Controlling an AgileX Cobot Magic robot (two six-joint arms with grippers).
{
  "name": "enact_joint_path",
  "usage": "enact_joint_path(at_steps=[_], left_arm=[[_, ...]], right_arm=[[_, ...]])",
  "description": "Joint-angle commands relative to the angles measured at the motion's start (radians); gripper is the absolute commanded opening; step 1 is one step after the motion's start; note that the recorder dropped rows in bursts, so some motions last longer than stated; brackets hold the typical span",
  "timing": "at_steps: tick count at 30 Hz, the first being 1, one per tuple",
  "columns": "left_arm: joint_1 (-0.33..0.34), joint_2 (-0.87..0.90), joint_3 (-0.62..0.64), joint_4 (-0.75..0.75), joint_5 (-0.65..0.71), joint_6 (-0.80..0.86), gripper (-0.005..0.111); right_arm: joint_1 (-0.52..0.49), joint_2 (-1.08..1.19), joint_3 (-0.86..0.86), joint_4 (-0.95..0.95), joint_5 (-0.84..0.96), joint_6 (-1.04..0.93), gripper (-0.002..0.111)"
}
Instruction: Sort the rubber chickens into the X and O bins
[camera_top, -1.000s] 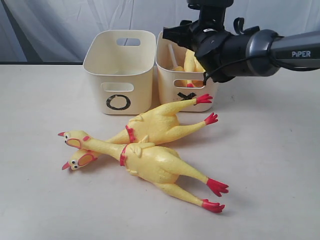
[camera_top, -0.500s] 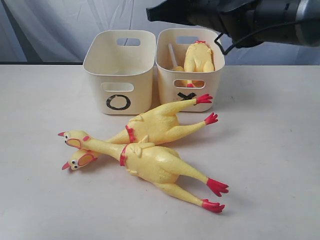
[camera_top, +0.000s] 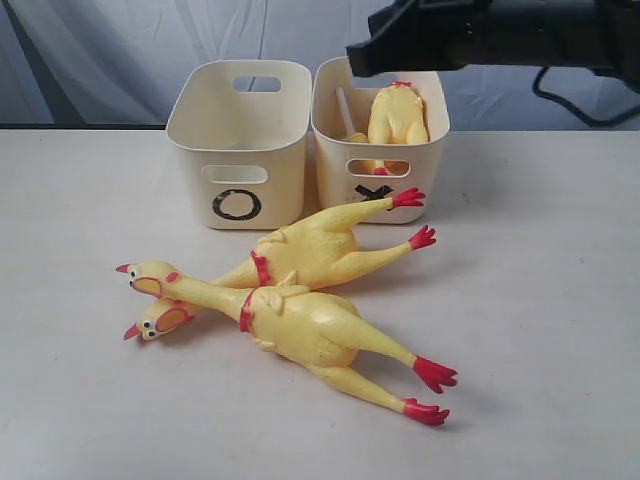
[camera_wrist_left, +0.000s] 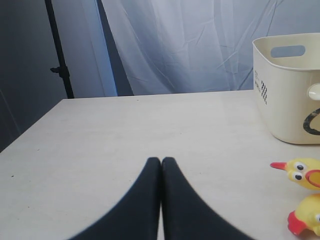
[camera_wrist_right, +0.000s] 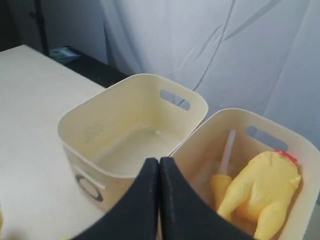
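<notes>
The right gripper is hanging in the upper right of the exterior view, above the X bin, its jaws pressed together on nothing. The left gripper is sitting low over the tabletop, jaws likewise closed and empty.

Two large rubber chickens are lying in the lower centre, well below and left of the right gripper. Their long axes are running diagonally, heads at the left and red feet at the right. The nearer chicken is crossing its neck over the farther chicken, whose feet are reaching the X bin's front.

Both heads are showing at the lower right of the left wrist view, so the left arm is probably nearer.

A small chicken is already sitting in the X bin; the O bin is holding nothing. The chickens are glossy, soft yellow rubber; the bins are smooth cream plastic with rounded corners.
</notes>
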Motion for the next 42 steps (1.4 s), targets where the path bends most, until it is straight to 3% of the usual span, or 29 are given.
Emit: enact_joint_path(at_steps=[1, 7, 22, 38, 42], left_arm=[[-0.005, -0.004, 0.002, 0.0, -0.008, 0.0, 0.0], [-0.005, -0.004, 0.002, 0.0, -0.006, 0.0, 0.0], [-0.005, -0.004, 0.002, 0.0, -0.006, 0.0, 0.0], [-0.005, -0.004, 0.002, 0.0, -0.014, 0.0, 0.0], [-0.005, -0.004, 0.002, -0.179, -0.057, -0.005, 0.0]], right_arm=[[-0.02, -0.13, 0.085, -0.047, 0.144, -0.009, -0.001], [-0.02, -0.266, 0.156, -0.067, 0.308, 0.002, -0.001], [-0.02, -0.621, 0.381, -0.239, 0.456, 0.214, -0.001], [-0.02, -0.962, 0.729, -0.228, 0.456, 0.433, -0.001], [-0.02, -1.025, 0.788, -0.19, 0.451, 0.475, -0.001]])
